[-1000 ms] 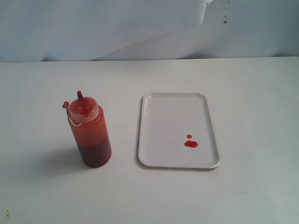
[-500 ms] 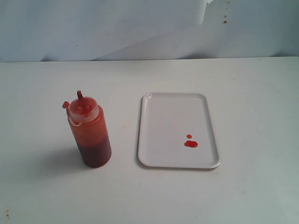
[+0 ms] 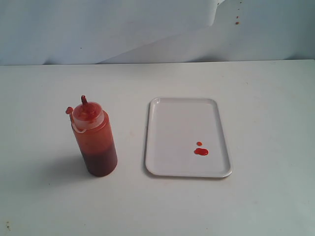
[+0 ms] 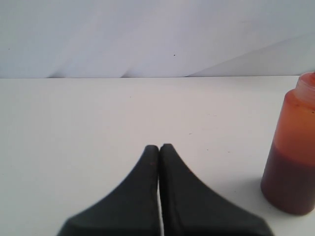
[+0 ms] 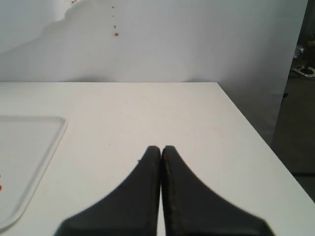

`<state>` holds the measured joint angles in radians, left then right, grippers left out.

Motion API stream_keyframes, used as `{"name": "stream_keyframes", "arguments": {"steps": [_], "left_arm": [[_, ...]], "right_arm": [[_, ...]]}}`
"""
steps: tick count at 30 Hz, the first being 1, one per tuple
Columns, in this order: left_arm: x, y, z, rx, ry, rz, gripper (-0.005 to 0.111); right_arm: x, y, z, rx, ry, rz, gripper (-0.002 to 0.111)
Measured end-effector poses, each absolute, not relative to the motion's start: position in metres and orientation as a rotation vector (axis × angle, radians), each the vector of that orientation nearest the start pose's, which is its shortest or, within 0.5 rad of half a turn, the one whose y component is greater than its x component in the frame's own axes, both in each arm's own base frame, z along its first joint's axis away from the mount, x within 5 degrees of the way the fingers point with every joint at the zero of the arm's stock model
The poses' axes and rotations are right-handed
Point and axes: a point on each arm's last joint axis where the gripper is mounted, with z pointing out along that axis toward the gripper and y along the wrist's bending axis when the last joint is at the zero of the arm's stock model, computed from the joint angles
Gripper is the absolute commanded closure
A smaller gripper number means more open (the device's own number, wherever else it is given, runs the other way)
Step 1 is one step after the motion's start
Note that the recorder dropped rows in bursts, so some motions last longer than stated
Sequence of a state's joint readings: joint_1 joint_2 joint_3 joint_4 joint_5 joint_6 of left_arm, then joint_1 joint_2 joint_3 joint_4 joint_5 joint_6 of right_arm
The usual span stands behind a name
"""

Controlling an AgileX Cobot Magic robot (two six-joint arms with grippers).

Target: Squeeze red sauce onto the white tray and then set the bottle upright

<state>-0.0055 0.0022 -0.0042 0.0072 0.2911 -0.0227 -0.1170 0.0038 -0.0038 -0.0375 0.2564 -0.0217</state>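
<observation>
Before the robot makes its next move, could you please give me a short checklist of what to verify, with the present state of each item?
1. The red sauce is on the white tray: ok, two small blobs.
2. The bottle is upright: ok, it stands on the table beside the tray, apart from it.
3. The left gripper is free: ok, shut and holding nothing.
4. The right gripper is free: ok, shut and holding nothing.
5. The cap is on the nozzle: not ok, it hangs beside it.
</observation>
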Motion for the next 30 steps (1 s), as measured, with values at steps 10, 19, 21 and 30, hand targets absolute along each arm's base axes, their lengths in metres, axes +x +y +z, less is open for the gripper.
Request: {"name": "stream_keyframes", "arguments": {"steps": [10, 19, 21, 30], "left_arm": [[0.0546, -0.0001, 0.1881, -0.011, 1.773, -0.014, 0.107], [0.0546, -0.0001, 0.1881, -0.011, 1.773, -0.014, 0.107], [0.0546, -0.0001, 0.1881, -0.011, 1.773, -0.014, 0.107], [0.0546, -0.0001, 0.1881, -0.011, 1.773, -0.014, 0.107]], "right_arm": [[0.0535, -0.0073, 0.1849, 0.064, 1.810, -0.133, 0.108], [0.0532, -0.0069, 0.1834, 0.083, 1.825, -0.110, 0.108], [0.0532, -0.0068, 0.1834, 0.085, 1.825, -0.108, 0.108], [0.0533, -0.0066, 0.1834, 0.093, 1.824, -0.096, 0.108]]}}
